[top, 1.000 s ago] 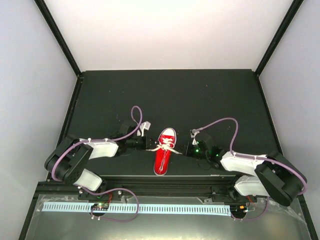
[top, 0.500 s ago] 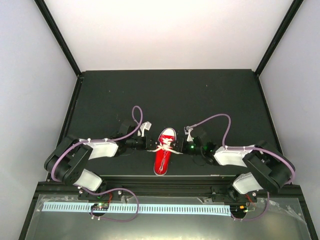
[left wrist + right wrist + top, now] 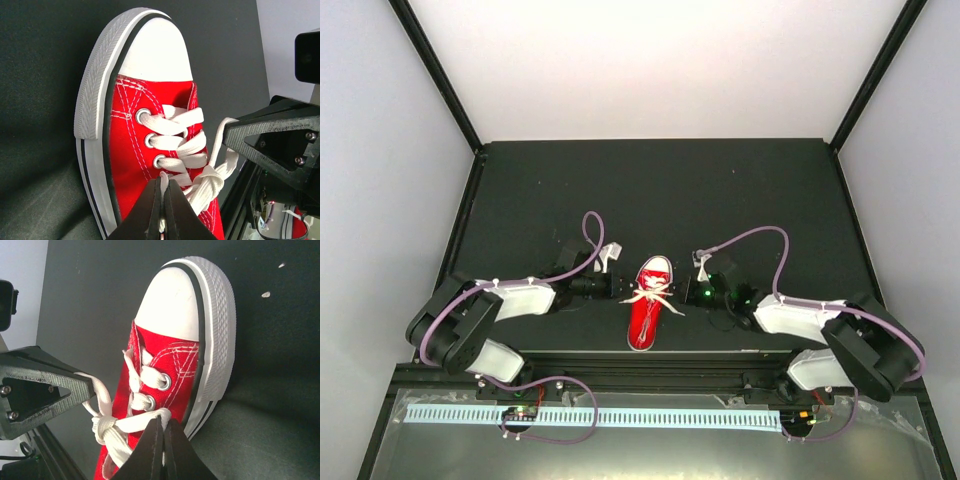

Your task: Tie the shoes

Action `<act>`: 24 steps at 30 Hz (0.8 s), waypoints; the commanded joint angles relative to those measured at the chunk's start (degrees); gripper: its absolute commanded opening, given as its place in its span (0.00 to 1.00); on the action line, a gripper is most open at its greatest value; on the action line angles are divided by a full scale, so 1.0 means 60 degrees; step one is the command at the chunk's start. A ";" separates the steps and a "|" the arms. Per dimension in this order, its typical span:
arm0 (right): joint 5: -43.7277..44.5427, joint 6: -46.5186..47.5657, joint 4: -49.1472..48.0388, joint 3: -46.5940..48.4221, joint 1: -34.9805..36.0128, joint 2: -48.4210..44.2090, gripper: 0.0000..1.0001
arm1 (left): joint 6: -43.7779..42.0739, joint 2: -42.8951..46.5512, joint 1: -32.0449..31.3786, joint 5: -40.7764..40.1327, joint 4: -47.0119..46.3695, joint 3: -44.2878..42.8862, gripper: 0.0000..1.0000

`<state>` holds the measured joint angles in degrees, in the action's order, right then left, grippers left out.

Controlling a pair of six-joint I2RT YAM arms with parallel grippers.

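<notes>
Tightening stage: left fingers [image 3: 150, 216] and right fingers [image 3: 176, 457] are each clenched on a lace strand [image 3: 137, 424] beside the sneaker [image 3: 127, 150] knot [image 3: 210, 182]. The next move likely calls for an even outward pull.

Left arm [image 3: 515, 297]: I see it folded low, elbow out to the left, forearm reaching inward toward centre.
Left gripper [image 3: 620, 287]: points to the robot's right. In its wrist view I read the fingers [image 3: 150, 210] as pressed together, with a sliver of the white laces [image 3: 172, 120] pinched between them.
Right arm [image 3: 800, 318]: folded low, elbow out to the right, forearm reaching inward.
Right gripper [image 3: 682, 293]: points to the robot's left. Its fingers [image 3: 150, 450] are closed flat against each other, with lace caught between them.
Spacing: I note the two grippers face each other, near but apart.
</notes>
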<state>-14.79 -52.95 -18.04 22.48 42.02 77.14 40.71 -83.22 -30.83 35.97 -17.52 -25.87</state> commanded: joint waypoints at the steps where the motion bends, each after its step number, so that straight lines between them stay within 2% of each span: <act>1: 0.0610 0.0271 0.0519 -0.0049 -0.0034 -0.0406 0.02 | -0.0019 0.0124 -0.0007 -0.0178 0.0052 -0.0179 0.02; 14: 0.1529 0.0183 0.1620 -0.0419 -0.0220 -0.0966 0.02 | 0.0642 0.0882 0.0039 -0.1429 0.0167 0.0837 0.01; 24: 0.2017 0.0130 0.2203 -0.0941 -0.0275 -0.1989 0.02 | 0.0795 0.1570 0.0253 -0.2350 0.0972 0.1240 0.01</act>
<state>-7.90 -51.75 -8.23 18.74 41.43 66.92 44.42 -75.00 -30.74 27.11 -15.53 -19.70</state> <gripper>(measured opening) 0.033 0.021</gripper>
